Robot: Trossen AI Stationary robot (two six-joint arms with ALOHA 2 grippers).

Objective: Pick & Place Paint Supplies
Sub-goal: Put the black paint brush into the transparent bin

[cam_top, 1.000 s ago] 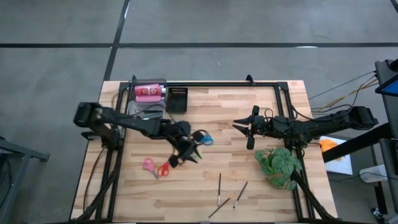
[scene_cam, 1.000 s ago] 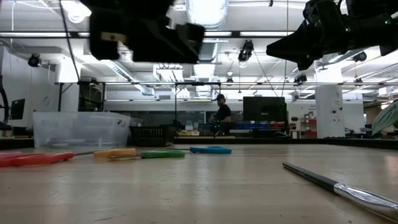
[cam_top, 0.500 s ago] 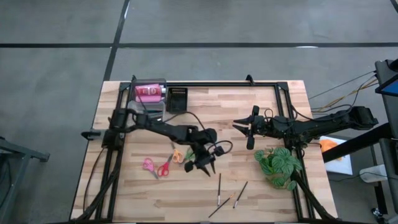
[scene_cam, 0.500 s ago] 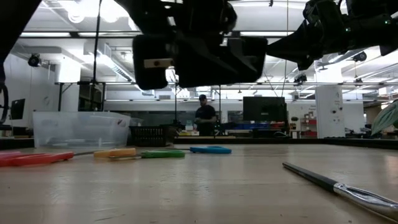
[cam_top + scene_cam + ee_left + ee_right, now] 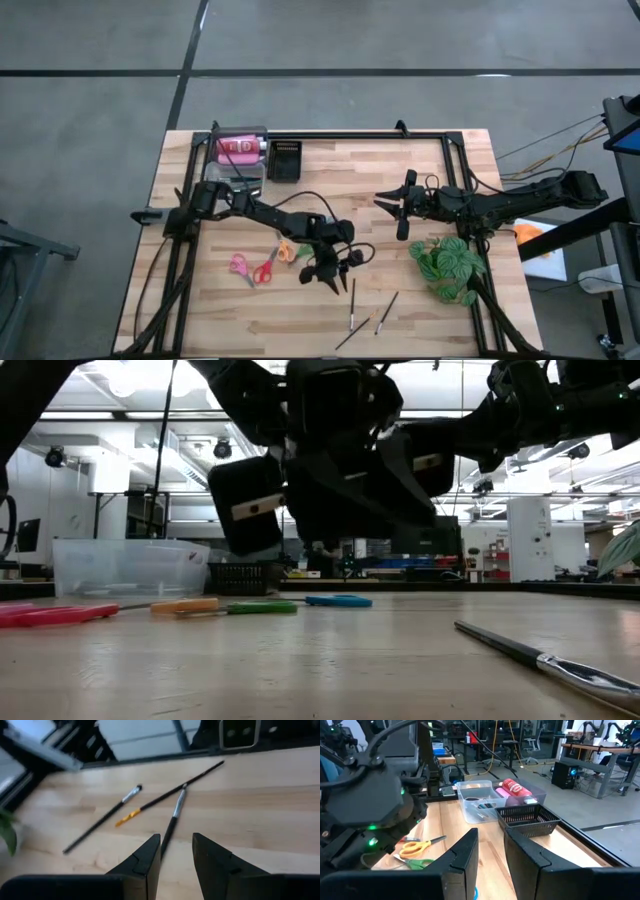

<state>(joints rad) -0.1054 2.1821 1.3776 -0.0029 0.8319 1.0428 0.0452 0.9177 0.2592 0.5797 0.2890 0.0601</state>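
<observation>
Wooden tabletop (image 5: 330, 170), high view. Left gripper (image 5: 338, 280) hangs at table's 6 o'clock half, jaws slightly parted, empty. Nearest black brush (image 5: 352, 300) lies just at gripper's 5 o'clock, long axis 12–6. Wrist view: brush (image 5: 172, 820) runs straight out between fingers (image 5: 145, 860). Left arm nearer by far. Right gripper (image 5: 402, 212) waits at 3 o'clock side, jaws narrowly parted, empty.

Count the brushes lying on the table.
3, all near the front edge: one black brush just ahead of the left tool, a second to its right, and an orange-tipped one between them. Others may be hidden in the tub.
</observation>
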